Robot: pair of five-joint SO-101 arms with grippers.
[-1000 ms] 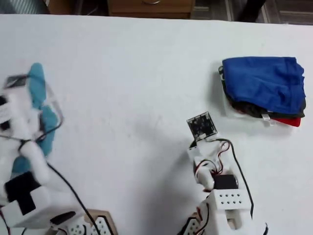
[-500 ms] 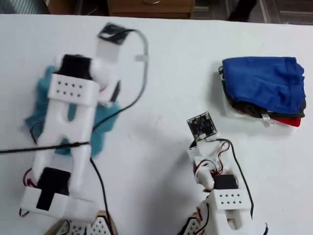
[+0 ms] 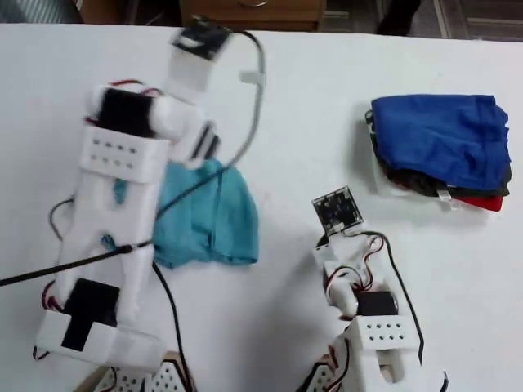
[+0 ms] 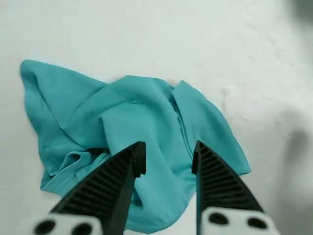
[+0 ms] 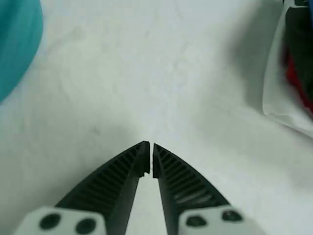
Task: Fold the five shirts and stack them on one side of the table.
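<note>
Teal shirt (image 3: 208, 216) has slid nearer the folded stack (image 3: 441, 147).

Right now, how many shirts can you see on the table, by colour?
Teal shirt, crumpled, lying by itself: 1
Blue shirt, folded, on top of the others: 1
Black shirt, under the blue: 1
Red shirt, under the black: 1
White layer, at the bottom, just an edge: 1
Total: 5

White arms (image 3: 114, 204), black cables (image 3: 65, 264) — ribbed black right claw (image 5: 150, 147).
</note>
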